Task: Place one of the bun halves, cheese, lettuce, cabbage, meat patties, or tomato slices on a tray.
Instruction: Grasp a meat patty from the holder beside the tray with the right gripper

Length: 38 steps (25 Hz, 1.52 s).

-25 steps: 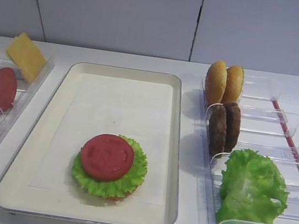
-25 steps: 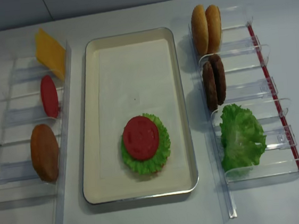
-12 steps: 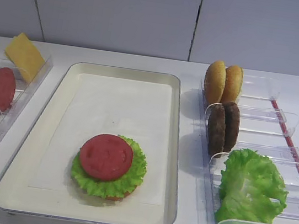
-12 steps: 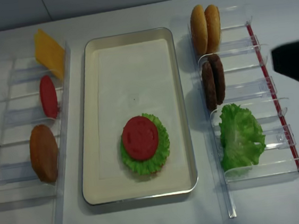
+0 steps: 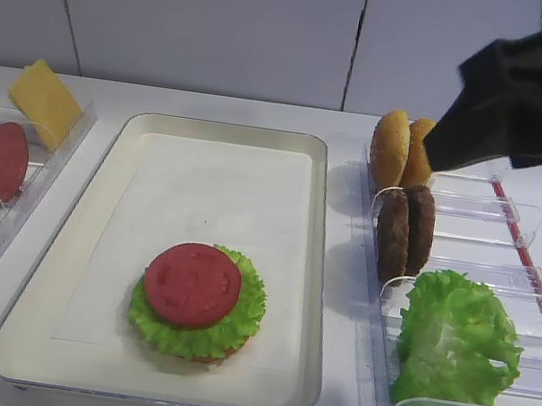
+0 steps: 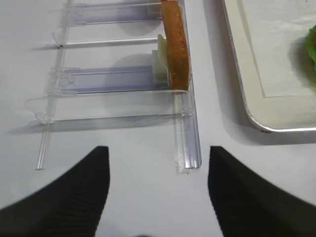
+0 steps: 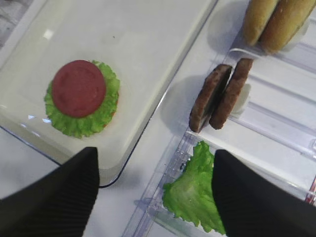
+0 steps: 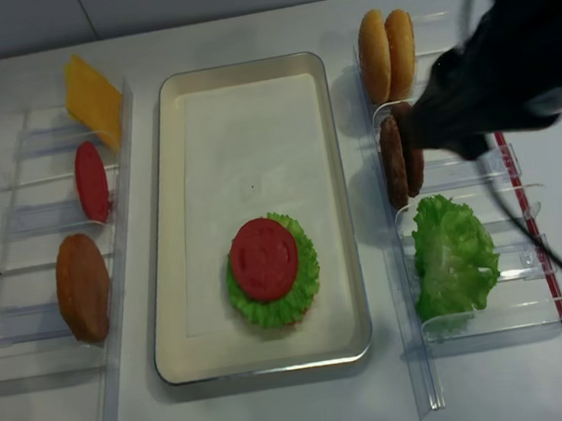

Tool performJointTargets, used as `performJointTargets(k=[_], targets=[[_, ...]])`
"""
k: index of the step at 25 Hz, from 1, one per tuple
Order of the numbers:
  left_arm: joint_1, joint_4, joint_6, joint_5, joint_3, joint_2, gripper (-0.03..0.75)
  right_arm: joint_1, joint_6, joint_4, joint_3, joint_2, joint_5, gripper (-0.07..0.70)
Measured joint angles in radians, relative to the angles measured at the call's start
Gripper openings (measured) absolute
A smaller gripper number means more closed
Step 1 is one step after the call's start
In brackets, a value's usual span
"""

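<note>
On the cream tray (image 5: 314, 270) a tomato slice (image 5: 192, 284) lies on lettuce (image 5: 239, 325). Two meat patties (image 7: 219, 101) stand on edge in the right rack, behind loose lettuce (image 7: 195, 195) and in front of two bun halves (image 7: 274, 19). My right gripper (image 7: 155, 192) is open and empty, high above the right rack. Its arm (image 8: 506, 56) partly covers the patties (image 8: 393, 164). Cheese (image 8: 93, 97), a tomato slice (image 8: 91, 180) and a breaded patty (image 6: 177, 44) sit in the left rack. My left gripper (image 6: 158, 192) is open over bare table. No cabbage is in view.
Clear plastic divider racks flank the tray: the right rack (image 5: 541, 292) with a red strip along its outer side, and the left rack (image 6: 98, 81), whose front end lies just ahead of my left fingers. A white wall stands behind the table.
My right arm has swung in from the right edge and now hangs over the right rack. The food and the left gripper have not moved.
</note>
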Motion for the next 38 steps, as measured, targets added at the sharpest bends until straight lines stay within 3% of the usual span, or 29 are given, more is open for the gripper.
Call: performJointTargets(k=[5,9,16,23,38], targets=[[0.0,0.0,0.0,0.0,0.0,0.0,0.431,0.076,0.269,-0.119,-0.026,0.143,-0.037,0.522],[0.0,0.0,0.0,0.0,0.0,0.0,0.43,0.079,0.354,-0.14,-0.07,0.22,-0.078,0.522],[0.0,0.0,0.0,0.0,0.0,0.0,0.43,0.079,0.398,-0.153,-0.081,0.282,-0.111,0.517],[0.0,0.0,-0.002,0.0,0.0,0.0,0.43,0.08,0.414,-0.183,-0.081,0.331,-0.123,0.452],[0.0,0.0,-0.002,0.0,0.0,0.0,0.43,0.082,0.462,-0.259,-0.081,0.423,-0.137,0.445]])
